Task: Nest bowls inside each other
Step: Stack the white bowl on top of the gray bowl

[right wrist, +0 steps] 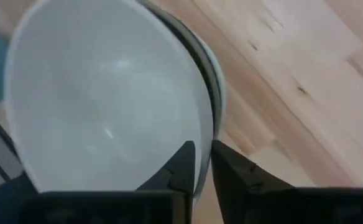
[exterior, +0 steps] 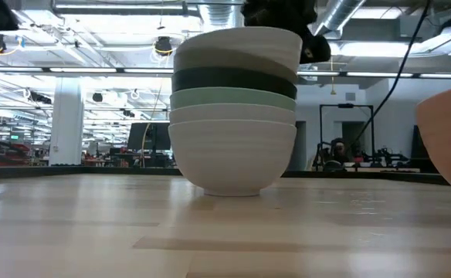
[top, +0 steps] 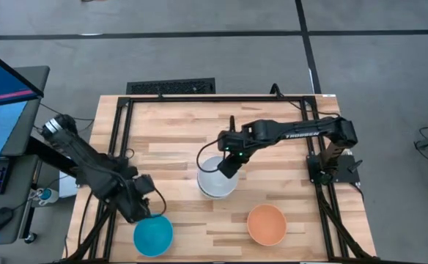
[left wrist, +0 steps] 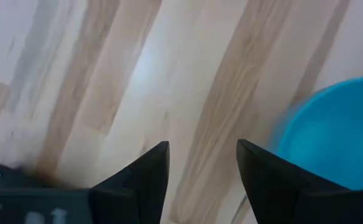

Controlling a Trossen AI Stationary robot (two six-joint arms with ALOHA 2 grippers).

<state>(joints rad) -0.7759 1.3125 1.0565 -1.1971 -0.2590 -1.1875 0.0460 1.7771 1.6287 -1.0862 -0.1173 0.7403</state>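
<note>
A stack of nested bowls (top: pixel 216 178) sits at the centre of the high view, on the wooden table (top: pixel 177 139). From the low view the stack reads, bottom to top, as two white bowls, a pale mint green bowl (exterior: pixel 233 98), a black bowl (exterior: pixel 233 82), and a top white bowl (exterior: pixel 237 49) sitting tilted rather than level — so it does not look fully seated.

The right gripper (top: pixel 229 165) is over the right edge of the stack. In the right wrist view its fingers stand close together astride the rim of the top white bowl, one inside and one outside, so it appears to be pinching that rim.

Two bowls remain loose. The turquoise bowl (top: pixel 153 235) lies at the lower left of the high view and the orange bowl (top: pixel 266 224) at the lower right, well apart from the stack; the orange one also shows at the right edge of the low view.

The left gripper (top: pixel 145 206) hangs just above and to the left of the turquoise bowl, its fingers spread apart over bare wood with nothing between them.

By this judgement the task is well along: five bowls are in the pile, the fifth needing to be released and settled, and two — turquoise and orange — are yet to be added.
</note>
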